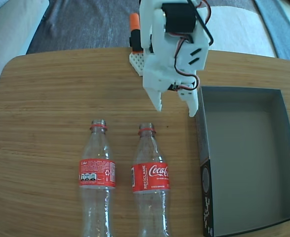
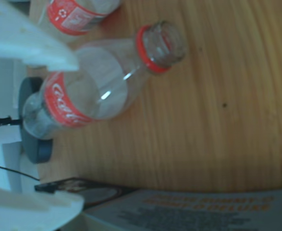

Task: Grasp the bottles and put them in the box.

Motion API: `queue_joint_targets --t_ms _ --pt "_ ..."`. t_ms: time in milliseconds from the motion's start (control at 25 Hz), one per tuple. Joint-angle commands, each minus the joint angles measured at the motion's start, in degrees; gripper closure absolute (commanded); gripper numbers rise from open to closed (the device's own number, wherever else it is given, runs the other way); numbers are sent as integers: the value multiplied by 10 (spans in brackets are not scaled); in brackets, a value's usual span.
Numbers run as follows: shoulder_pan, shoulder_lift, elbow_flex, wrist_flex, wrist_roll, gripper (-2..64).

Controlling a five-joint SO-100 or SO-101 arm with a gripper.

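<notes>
Two clear bottles with red labels and no caps lie side by side on the wooden table, necks toward the arm: the left bottle and the right bottle. To their right sits the dark grey box, with nothing inside. My white gripper hangs open and holds nothing, above the table just beyond the right bottle's neck and beside the box's far left corner. In the wrist view the right bottle lies between my fingers, the other bottle is cut off at the top, and the box's printed side runs along the bottom.
The arm's white and orange base stands at the table's far edge. Grey upholstery lies behind the table. A dark round object shows behind the bottle in the wrist view. Bare wood stretches left of the bottles.
</notes>
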Motion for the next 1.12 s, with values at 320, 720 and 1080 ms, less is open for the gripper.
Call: queue_joint_targets --t_ms 320,720,1080 --pt "5 -65 -27 -26 -5 178" --pt "43 -56 57 -98 -85 181" --pt "96 -55 90 -139 -135 180"
